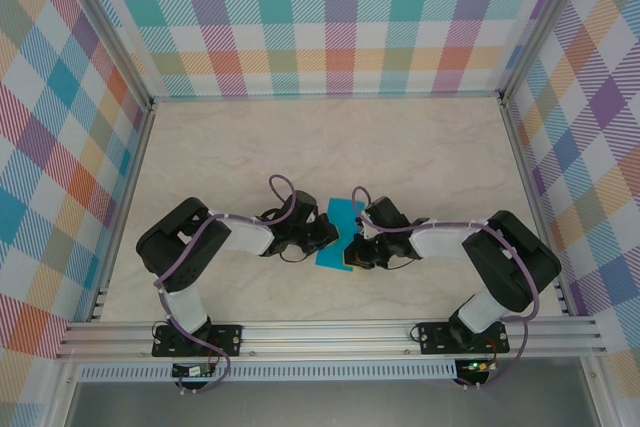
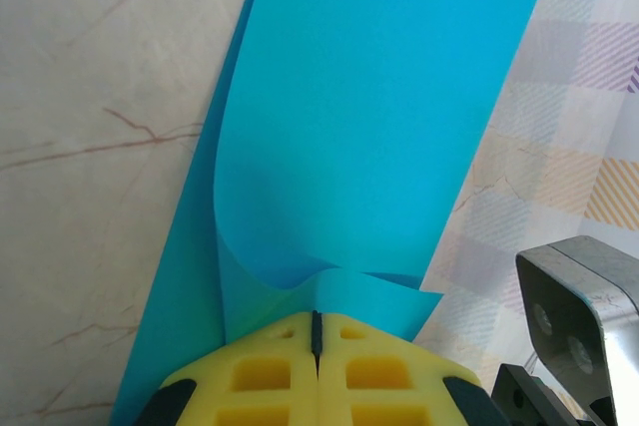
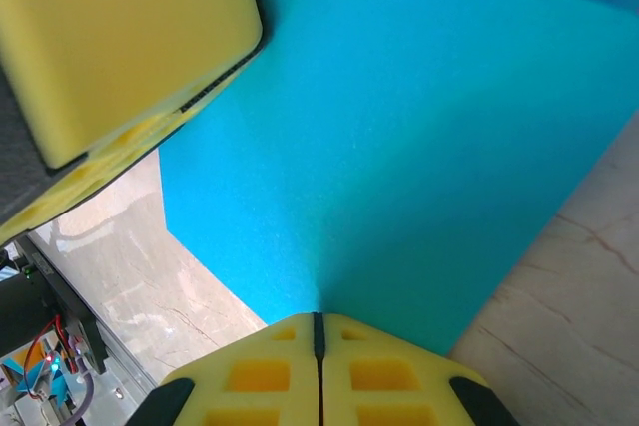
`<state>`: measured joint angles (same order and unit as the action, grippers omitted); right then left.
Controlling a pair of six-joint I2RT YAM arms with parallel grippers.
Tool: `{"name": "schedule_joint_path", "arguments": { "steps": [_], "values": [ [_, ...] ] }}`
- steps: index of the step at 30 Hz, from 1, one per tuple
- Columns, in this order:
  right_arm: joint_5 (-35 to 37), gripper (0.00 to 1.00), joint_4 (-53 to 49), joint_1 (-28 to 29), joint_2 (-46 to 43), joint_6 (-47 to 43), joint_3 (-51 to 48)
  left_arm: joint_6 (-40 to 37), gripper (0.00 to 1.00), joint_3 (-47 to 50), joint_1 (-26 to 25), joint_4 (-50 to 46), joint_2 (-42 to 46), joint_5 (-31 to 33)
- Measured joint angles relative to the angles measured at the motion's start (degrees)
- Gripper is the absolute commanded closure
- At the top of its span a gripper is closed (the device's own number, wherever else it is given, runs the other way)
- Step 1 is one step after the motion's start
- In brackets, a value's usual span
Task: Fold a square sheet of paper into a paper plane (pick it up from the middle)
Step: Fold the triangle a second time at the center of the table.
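Observation:
The square sheet of paper (image 1: pixel 341 214) is teal-blue and lies between the two arms in the middle of the table. My left gripper (image 1: pixel 327 233) comes at it from the left, my right gripper (image 1: pixel 353 245) from the right. In the left wrist view the yellow fingers (image 2: pixel 270 371) are pressed together on the paper (image 2: pixel 369 117), which curls up into a bent-over flap just ahead of them. In the right wrist view my right gripper (image 3: pixel 319 323) is shut on one edge of the paper (image 3: pixel 419 147), and the left gripper's yellow finger (image 3: pixel 120 37) shows at the top left.
The marble-patterned table (image 1: pixel 300 147) is walled on three sides by checkered panels (image 1: pixel 330 17). An aluminium rail (image 1: pixel 330 332) with both arm bases runs along the near edge. The right arm's wrist housing (image 2: pixel 579 316) shows close beside the left gripper.

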<state>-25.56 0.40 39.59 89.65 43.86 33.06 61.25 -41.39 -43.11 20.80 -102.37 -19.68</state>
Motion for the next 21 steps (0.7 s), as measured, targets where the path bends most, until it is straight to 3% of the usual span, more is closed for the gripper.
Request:
{"name": "schedule_joint_path", "arguments": {
  "steps": [21],
  "values": [
    [-0.02,0.88,-5.16,-0.02,-13.44,0.7,-6.08,0.02,1.0,0.0,0.0,0.0,0.0,0.02]
  ]
}}
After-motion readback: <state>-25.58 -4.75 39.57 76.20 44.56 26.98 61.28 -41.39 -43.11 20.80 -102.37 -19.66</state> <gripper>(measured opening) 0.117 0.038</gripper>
